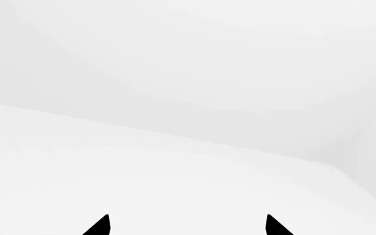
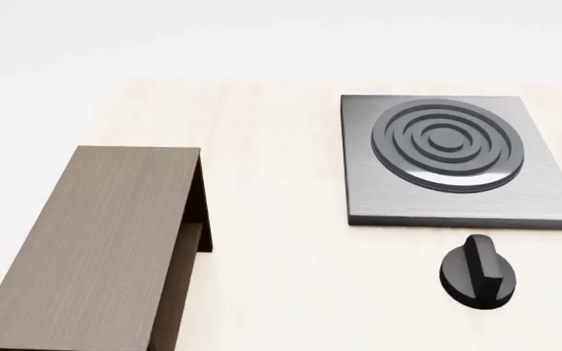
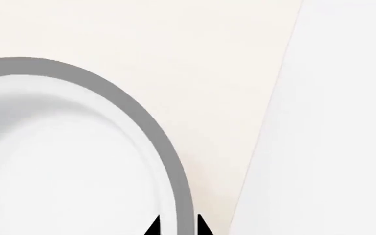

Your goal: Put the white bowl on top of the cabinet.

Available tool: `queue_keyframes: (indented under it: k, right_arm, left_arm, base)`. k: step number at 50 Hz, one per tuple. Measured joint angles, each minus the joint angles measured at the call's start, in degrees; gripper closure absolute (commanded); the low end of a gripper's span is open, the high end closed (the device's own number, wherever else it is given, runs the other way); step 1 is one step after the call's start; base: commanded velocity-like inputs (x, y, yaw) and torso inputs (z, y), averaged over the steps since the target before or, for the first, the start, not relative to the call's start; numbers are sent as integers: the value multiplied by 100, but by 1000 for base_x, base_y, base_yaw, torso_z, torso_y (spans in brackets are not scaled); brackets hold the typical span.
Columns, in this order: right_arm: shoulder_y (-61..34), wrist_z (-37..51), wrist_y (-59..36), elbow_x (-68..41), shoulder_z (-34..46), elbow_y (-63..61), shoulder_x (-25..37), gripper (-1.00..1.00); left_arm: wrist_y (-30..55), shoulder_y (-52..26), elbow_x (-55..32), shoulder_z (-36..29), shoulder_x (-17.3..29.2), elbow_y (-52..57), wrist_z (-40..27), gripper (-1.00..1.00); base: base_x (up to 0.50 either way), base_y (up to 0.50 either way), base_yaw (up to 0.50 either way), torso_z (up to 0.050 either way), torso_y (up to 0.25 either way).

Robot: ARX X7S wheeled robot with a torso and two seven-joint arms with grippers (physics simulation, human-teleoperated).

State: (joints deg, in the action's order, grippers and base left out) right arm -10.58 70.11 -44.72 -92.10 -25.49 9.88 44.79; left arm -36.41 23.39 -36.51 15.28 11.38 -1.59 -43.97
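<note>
The deep, glossy white bowl with a thick grey-shaded rim band (image 3: 64, 166) filled the lower left of the right wrist view, seen from above; its interior showed nothing but plain white. It stood on the pale cream tabletop (image 3: 207, 58), whose edge ran diagonally down the right side of that frame against a white background. The right gripper (image 3: 176, 227) showed only as two small black fingertips (image 3: 152, 228) at the bottom edge, one on each side of the bowl's rim band, so the jaws straddled the wall closely; whether they actually pressed it I cannot tell. The bowl did not appear in the head view.

In the head view, the long, low, dark brown wood-grain cabinet (image 2: 96, 248) lay at the lower left, its flat top bare and its darker side wall facing right. Well apart from it, at the upper right, sat the grey square metal stove plate (image 2: 456, 205) with a raised dark ringed burner (image 2: 447, 142) on it. Just below the plate, near the lower right, stood a black round stove knob (image 2: 476, 272) with an upright grip bar.

The left wrist view showed only blank white surfaces, with the left gripper (image 1: 188, 226) as two black fingertips (image 1: 100, 227) spread wide apart at the bottom edge, nothing between them.
</note>
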Motion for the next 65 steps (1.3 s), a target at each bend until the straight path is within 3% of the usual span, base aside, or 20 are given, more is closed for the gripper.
queue_keyframes:
  k: [34,65]
  right_arm:
    - [9,492,-28,-450,-67,-1149,-33,100]
    - [-277,1432,46,-1272,-564,-2405,376,100]
  left_arm:
    - [-61,-4,-64,-12,6,-42,45,-100]
    - [-91,4,-122,-24,10,-43,63,-100]
  base:
    - [0,0,0,0,0]
    - [0,0,0,0,0]
